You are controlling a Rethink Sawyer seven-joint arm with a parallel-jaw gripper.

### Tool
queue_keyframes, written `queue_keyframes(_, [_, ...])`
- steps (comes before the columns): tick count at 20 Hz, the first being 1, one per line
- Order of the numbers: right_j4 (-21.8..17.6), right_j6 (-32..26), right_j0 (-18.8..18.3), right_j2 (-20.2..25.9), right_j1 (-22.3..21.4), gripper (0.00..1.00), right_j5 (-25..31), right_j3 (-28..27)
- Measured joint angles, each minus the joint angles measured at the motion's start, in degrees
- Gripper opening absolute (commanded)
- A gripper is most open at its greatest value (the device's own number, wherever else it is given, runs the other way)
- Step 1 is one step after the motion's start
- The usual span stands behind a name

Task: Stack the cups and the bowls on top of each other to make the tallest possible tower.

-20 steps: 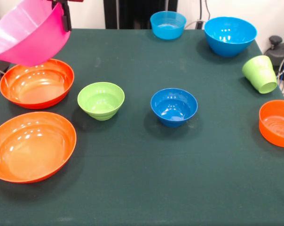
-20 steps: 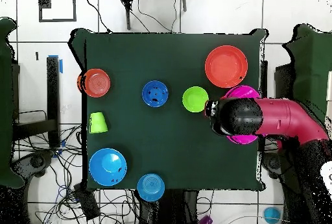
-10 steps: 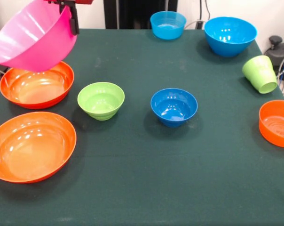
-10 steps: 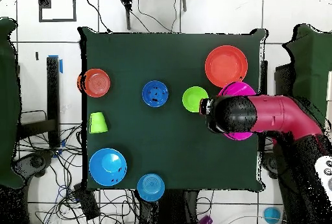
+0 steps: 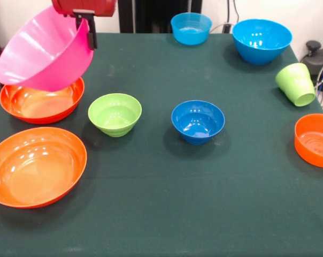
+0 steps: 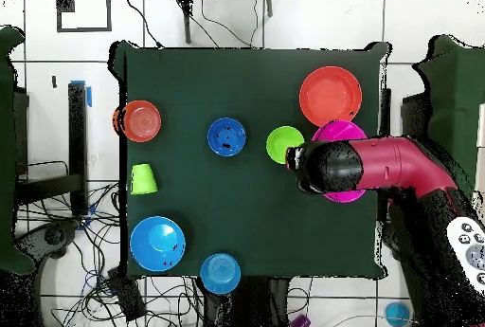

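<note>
My gripper (image 5: 88,33) is shut on the right rim of the big pink bowl (image 5: 44,53). It holds the bowl tilted in the air, just above the farther wide orange bowl (image 5: 38,104) at the table's left. In the overhead view the arm (image 6: 388,167) covers most of the pink bowl (image 6: 339,133). The nearer wide orange bowl (image 5: 36,168) lies in front. The small lime green bowl (image 5: 115,113) and the small dark blue bowl (image 5: 198,121) stand mid-table. The lime green cup (image 5: 295,84) lies tilted at the right. The orange cup is not clearly visible.
Two sky blue bowls (image 5: 191,28) (image 5: 261,40) stand at the far edge. The smaller orange bowl (image 5: 315,140) sits at the right edge. The table is covered with a dark green cloth (image 5: 167,203). Cables and gear lie off the right side.
The gripper has carried the pink bowl to the right and lower, so it now hangs close over the farther wide orange bowl. Nothing else moved.
</note>
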Motion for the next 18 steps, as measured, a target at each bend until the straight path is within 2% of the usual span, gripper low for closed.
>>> queue_keyframes(18, [-0.6,-0.8,-1.2,1.8,0.2,0.00,0.0,0.0])
